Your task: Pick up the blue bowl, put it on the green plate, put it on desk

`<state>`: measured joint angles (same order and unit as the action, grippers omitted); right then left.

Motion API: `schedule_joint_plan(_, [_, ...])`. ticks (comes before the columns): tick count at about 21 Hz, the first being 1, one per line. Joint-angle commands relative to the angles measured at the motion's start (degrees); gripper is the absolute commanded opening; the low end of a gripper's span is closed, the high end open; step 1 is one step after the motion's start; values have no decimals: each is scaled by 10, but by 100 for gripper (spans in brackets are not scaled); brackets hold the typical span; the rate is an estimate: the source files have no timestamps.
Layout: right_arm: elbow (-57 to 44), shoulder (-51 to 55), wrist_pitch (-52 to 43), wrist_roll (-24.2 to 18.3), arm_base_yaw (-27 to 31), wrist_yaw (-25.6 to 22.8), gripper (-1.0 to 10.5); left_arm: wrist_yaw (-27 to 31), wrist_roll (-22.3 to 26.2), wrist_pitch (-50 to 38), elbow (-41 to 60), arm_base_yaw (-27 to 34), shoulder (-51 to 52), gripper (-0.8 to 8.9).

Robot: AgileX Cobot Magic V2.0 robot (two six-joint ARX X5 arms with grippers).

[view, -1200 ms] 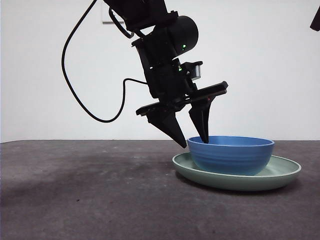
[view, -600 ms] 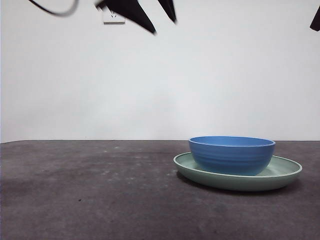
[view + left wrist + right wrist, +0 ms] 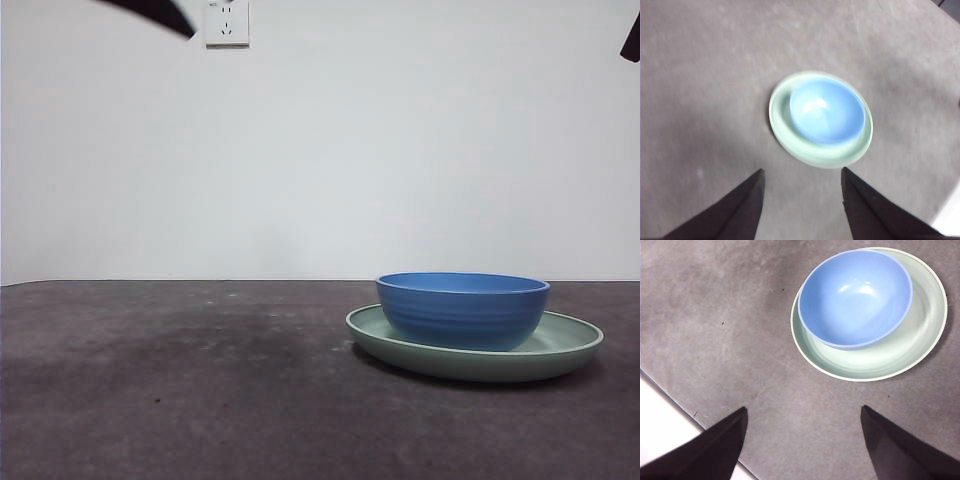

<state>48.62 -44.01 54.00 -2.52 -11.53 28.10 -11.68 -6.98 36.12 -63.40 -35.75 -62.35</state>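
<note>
The blue bowl [image 3: 463, 309] rests upright inside the green plate [image 3: 570, 345], which lies on the desk [image 3: 200, 400] at the right. From above, the blue bowl [image 3: 826, 111] sits off-centre in the green plate [image 3: 810, 152]; the same shows for the bowl [image 3: 856, 296] and plate [image 3: 880, 360] in the right wrist view. My left gripper [image 3: 801, 175] is open and high above them, holding nothing; only a dark tip [image 3: 150, 12] shows at the top left of the front view. My right gripper [image 3: 804, 412] is open too, raised and empty.
A white wall socket [image 3: 227, 22] is on the back wall. A black tip [image 3: 631, 40] of an arm shows at the top right corner. The desk's edge [image 3: 670, 395] runs close by in the right wrist view.
The left gripper moved away from the bowl's rim and rose up and leftward, almost out of the front view. Bowl and plate stayed in place.
</note>
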Motion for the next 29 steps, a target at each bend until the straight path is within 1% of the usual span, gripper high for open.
schedule_joint_plan(1, [12, -4, -4, 6, -1, -1, 362, -41, 5, -31, 65, -3, 25, 249])
schedule_joint_plan(2, [12, -4, -4, 6, -1, -1, 362, -70, 5, -46, 96, -3, 39, 249])
schedule_joint_plan(4, [12, -4, -4, 6, -1, -1, 362, -108, 5, -66, 134, -3, 53, 249])
schedule_joint_plan(6, [12, -4, -3, 6, -1, 0, 362, -129, 5, -73, 150, -3, 54, 249])
schedule_joint_plan(14, [12, -5, -4, 11, -1, -2, 362, -130, 5, -78, 150, -3, 54, 249])
schedule_joint_plan(16, [12, -5, -4, 27, -1, -23, 362, -130, 5, -78, 150, -3, 54, 249])
schedule_joint_plan(20, [12, -9, -13, 78, 0, -107, 362, -130, 5, -78, 150, -3, 54, 249])
schedule_joint_plan(23, [12, -25, -32, 98, 9, -143, 362, -130, 5, -78, 150, -3, 54, 249])
schedule_joint_plan(25, [12, -44, -49, 101, 21, -147, 362, -130, 5, -78, 150, -3, 54, 249])
schedule_joint_plan(29, [12, -109, -88, 101, 49, -137, 362, -130, 5, -78, 150, -3, 54, 249])
